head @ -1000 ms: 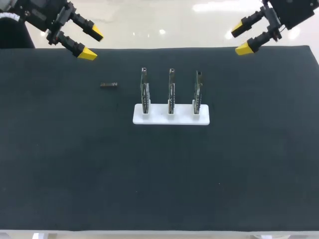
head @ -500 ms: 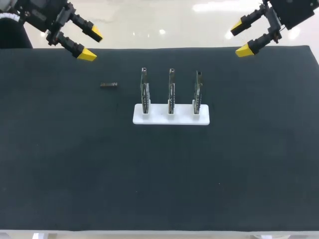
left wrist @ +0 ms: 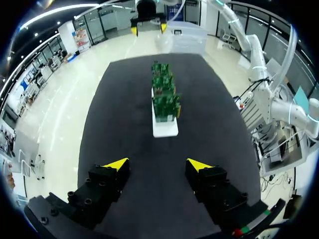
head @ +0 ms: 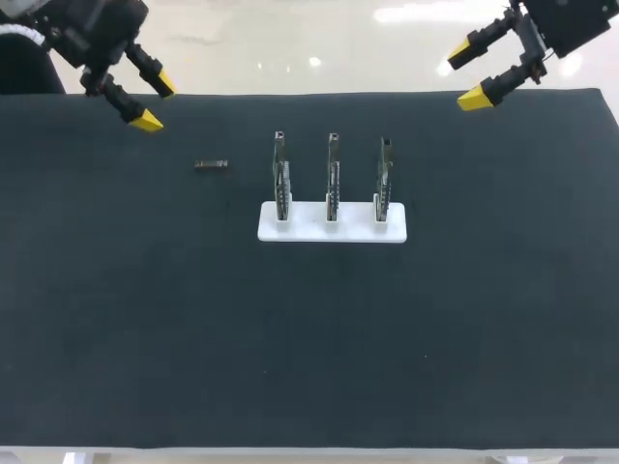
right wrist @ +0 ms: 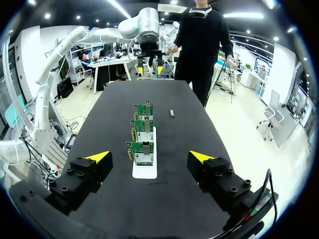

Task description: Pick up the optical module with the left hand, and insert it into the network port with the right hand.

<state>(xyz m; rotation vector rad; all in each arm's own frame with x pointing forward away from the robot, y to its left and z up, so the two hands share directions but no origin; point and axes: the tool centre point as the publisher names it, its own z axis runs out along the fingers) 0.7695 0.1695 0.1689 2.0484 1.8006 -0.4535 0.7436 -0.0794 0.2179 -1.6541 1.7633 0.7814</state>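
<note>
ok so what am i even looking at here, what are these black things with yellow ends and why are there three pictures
It is a robot with two arms at a table covered by a black mat. One picture is taken from overhead: the left arm comes in at one far corner, the right arm at the other. The yellow ends are the tips of their jaws; both sets stand open and hold nothing. The other two pictures come from a camera on each wrist, looking out past those jaws. On the mat, three green circuit boards stand upright in a white holder. A small dark optical module lies beside them, on the left arm's side, untouched.
</note>
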